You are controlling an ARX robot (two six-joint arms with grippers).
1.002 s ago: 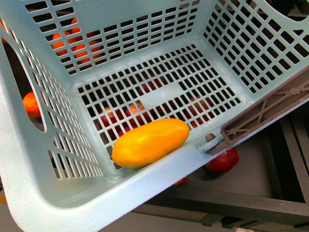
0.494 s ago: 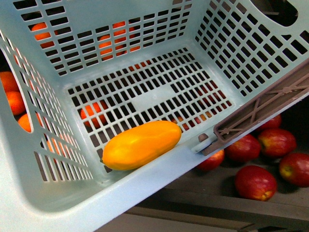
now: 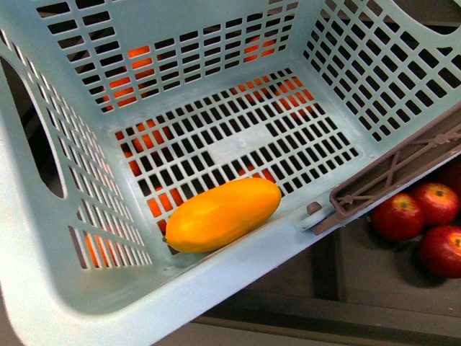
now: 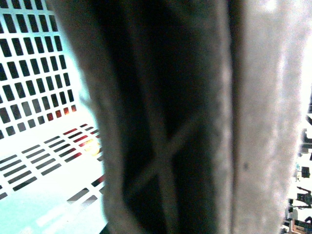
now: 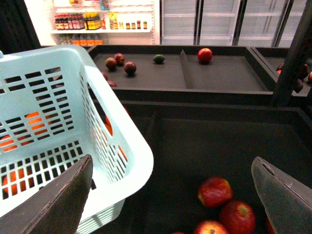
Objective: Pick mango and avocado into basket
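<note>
Basket (image 3: 216,282): one, light teal plastic, slotted walls and floor; brown ribbed handle (image 3: 403,171) lay along its rim.
Mango (image 3: 223,214): one, smooth glossy yellow-orange oval, on basket floor against near wall.
Avocado (image 5: 158,59): one, small dark oval in far tray, well apart from basket.
Red fruits (image 3: 400,216): several, round, glossy, beside basket.
Right jaws: spread wide, empty.
Left jaws: unseen, couldn't tell.
</note>
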